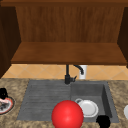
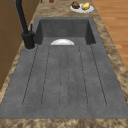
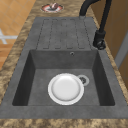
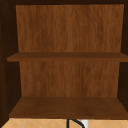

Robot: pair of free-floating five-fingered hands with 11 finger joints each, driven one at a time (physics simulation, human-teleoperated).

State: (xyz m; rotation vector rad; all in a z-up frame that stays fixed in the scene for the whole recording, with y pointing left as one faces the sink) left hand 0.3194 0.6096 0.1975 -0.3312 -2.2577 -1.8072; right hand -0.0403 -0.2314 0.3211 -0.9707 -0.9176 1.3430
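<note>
The left hand [image 1: 3,93] was a small black shape at the far left edge of the front view, just above a red-rimmed plate [image 1: 5,105] with food on it, which sat on the speckled counter [image 1: 15,86]. I could not tell if its fingers were apart or together. The right hand [image 1: 103,121] was a black blob near the bottom right of the front view, at the front edge of the sink [image 1: 107,100], close to the white plate [image 1: 88,108]. I could not tell if its fingers were apart or together either. The white plate lay flat on the bottom of the sink basin, in the lower middle of the right side view, just beside the drain [image 3: 83,80]. A big red ball [image 1: 67,115] showed at the bottom middle of the front view and covered part of the white plate's left side. The black tap [image 1: 68,73] stood at the back of the sink, in the middle. Another plate [image 2: 82,7] with brown and yellow food sat on the counter at the top of the left side view. A wooden cabinet [image 4: 67,75] with open shelves hung above the sink.
</note>
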